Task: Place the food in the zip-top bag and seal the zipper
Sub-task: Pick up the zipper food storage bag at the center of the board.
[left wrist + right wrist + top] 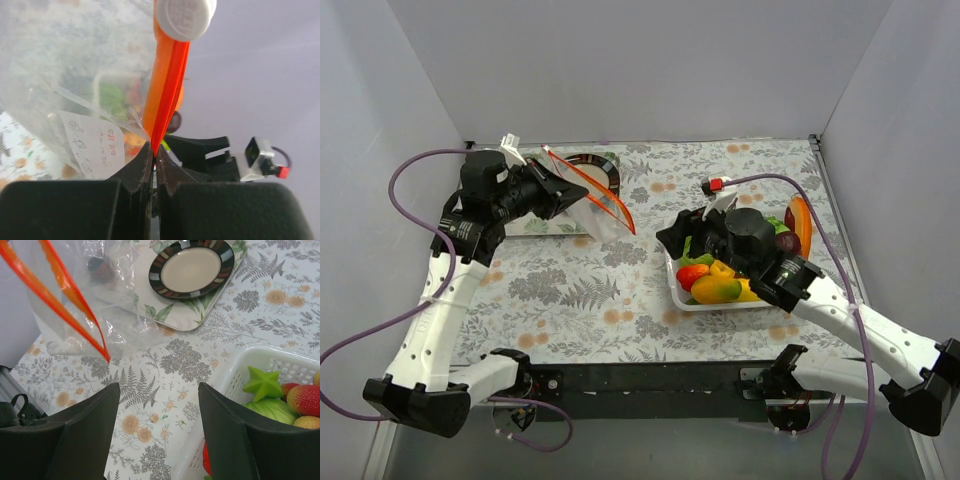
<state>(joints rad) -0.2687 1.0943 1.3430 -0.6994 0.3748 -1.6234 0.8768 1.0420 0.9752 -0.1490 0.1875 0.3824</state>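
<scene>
My left gripper (563, 192) is shut on the orange-red zipper (592, 192) of the clear zip-top bag (595, 215) and holds it up off the table, mouth open toward the right. In the left wrist view the zipper (167, 80) runs up from my closed fingers (140, 167), with the bag (65, 75) to the left. My right gripper (677, 240) is open and empty at the left edge of the white basket (678, 296). The food (715, 288) lies in the basket: red, yellow, green, orange and purple pieces. The right wrist view shows the bag (95, 305), zipper (60, 310), basket (240, 370) and food (280, 397).
A dark-rimmed plate (602, 166) sits on a floral tray (545, 226) at the back left, behind the bag; it shows in the right wrist view (192, 267). Grey walls close in on three sides. The floral tablecloth (590, 300) covers the table.
</scene>
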